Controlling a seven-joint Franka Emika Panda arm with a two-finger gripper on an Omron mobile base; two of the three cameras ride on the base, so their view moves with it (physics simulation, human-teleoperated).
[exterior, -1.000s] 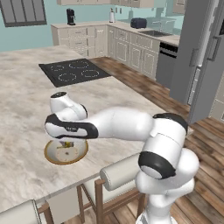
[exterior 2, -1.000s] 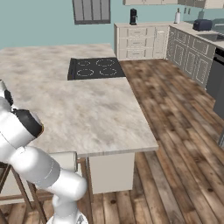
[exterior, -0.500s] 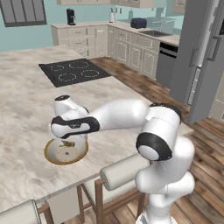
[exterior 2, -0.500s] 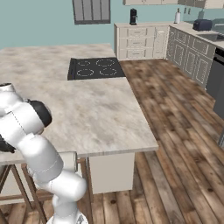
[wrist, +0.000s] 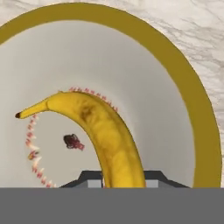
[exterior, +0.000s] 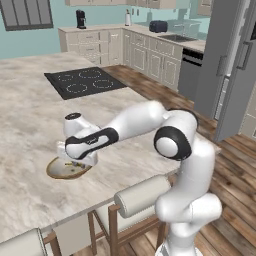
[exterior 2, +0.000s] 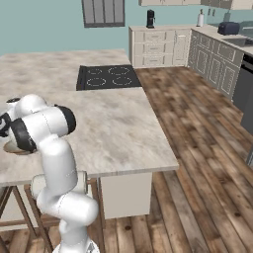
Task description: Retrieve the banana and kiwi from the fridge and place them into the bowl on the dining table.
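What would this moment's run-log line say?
stage: placing banana | gripper: shut on banana | position: over bowl on dining table | kiwi: not in bowl

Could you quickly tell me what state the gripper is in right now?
Gripper: shut on the banana, over the bowl.

The dining table (exterior: 30, 115) is a wide marble-patterned island top. 1 bowl (exterior: 56, 170) with a tan-gold rim sits on it near the front edge, and a black cooktop (exterior: 85, 82) lies set into the far part, well apart from the bowl.
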